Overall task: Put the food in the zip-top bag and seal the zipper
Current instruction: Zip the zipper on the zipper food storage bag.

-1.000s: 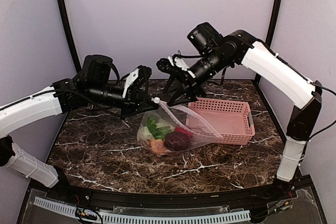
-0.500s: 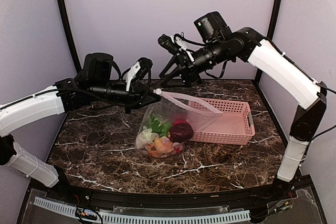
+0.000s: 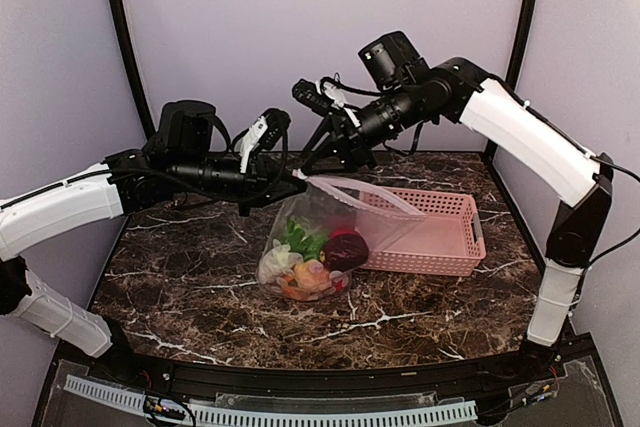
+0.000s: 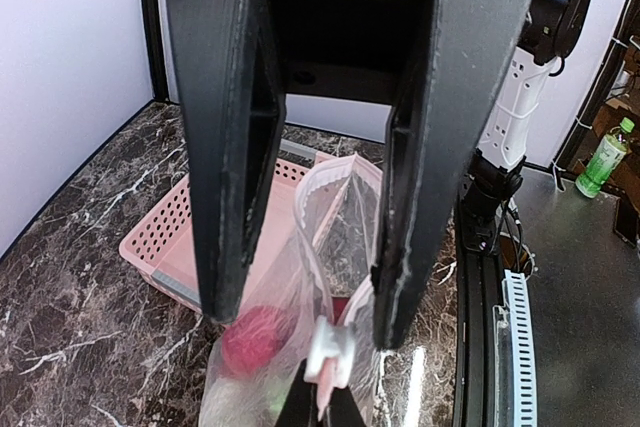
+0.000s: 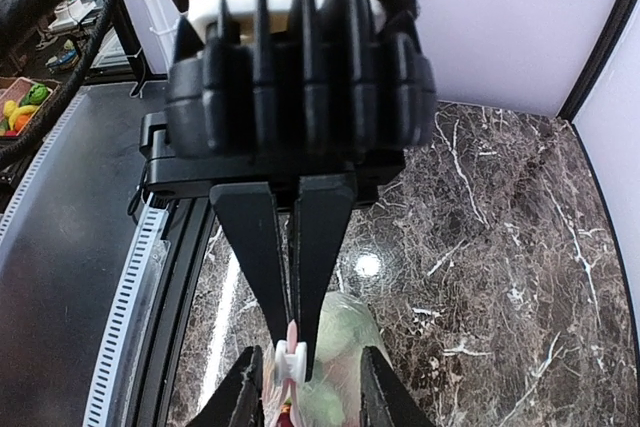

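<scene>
Where the zip-top bag (image 3: 345, 209) hangs: over the middle of the bench (image 3: 180, 277), a little toward the far edge. One top corner is lifted and the belly is slumped on the marble.
Food (image 3: 315, 262): every piece I can see is inside, heaped at the bottom. The dark maroon piece (image 3: 345, 250) lies toward the right edge, green sits above, and orange and pale ones are nearest the near edge.
Zipper (image 4: 306, 232): a pale strip running from the lifted corner off toward the right edge. Its lips stand apart past the white slider (image 5: 290, 359), so I judge it not yet sealed.
Right gripper (image 5: 292, 343): thin tips still apart, closing around the slider.
Left gripper (image 4: 308, 319): fingers together, pinching the strip's end by the slider.
Pink basket (image 3: 440, 262): toward the far right corner, just beside the bag; touching or not, I cannot tell.
Handling: the film looks thin, limp and slick — a poor place to hold. The toy load seems light, yet enough to drag the strip taut. The strip is stiffer; the slider is small and hard.
Where to hold: my left should stay closed on the strip's end just behind the slider as an anchor, while my right draws the slider toward the right edge.
Risk: pulled at an angle, the slider may slip from my tips — or the lips may mismatch.
</scene>
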Robot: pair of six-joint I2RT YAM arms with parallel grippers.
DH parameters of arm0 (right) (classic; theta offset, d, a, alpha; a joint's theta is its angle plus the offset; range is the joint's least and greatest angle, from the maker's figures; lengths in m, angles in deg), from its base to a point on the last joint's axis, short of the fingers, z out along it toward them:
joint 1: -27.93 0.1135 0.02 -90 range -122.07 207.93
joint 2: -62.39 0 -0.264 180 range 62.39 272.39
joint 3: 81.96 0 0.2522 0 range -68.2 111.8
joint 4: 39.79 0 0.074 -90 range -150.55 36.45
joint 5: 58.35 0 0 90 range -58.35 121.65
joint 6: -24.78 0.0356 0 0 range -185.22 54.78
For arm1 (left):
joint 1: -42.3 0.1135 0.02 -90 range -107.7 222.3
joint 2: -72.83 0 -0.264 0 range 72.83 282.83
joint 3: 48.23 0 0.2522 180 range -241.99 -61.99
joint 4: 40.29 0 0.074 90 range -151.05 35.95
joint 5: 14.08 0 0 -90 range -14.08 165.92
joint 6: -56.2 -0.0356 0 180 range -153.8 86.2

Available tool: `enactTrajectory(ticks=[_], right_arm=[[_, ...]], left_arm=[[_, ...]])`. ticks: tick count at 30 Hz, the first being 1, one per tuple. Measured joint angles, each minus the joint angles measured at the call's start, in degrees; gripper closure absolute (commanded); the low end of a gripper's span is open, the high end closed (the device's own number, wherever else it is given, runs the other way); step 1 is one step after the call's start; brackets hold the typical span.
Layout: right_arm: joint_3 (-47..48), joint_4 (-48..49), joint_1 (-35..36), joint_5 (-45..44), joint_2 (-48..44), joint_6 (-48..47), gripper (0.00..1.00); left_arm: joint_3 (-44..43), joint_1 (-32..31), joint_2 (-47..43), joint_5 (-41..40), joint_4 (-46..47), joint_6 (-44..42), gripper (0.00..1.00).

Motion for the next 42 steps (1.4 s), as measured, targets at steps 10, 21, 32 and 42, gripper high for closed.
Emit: enactTrajectory(ticks=[10, 21, 32, 42], right_arm=[[0.00, -1.79, 0.72, -1.01, 0.92, -1.62, 0.83], [0.00, -2.16, 1.01, -2.14, 1.18, -2.36, 1.00], [-1.90, -2.14, -0.09, -2.32, 1.05, -3.63, 1.00], [-11.91, -2.05, -6.12, -0.37, -2.62, -5.62, 1.00]], left_arm=[[0.00, 0.00, 0.00, -0.33, 0.35, 0.00, 0.99], [0.02, 0.00, 0.00, -1.38, 0.33, -0.02, 0.99], [1.03, -0.22, -0.07, -4.92, 0.42, -1.42, 0.99], [4.52, 2.32, -2.14, -7.56, 1.88, -1.57, 0.99]])
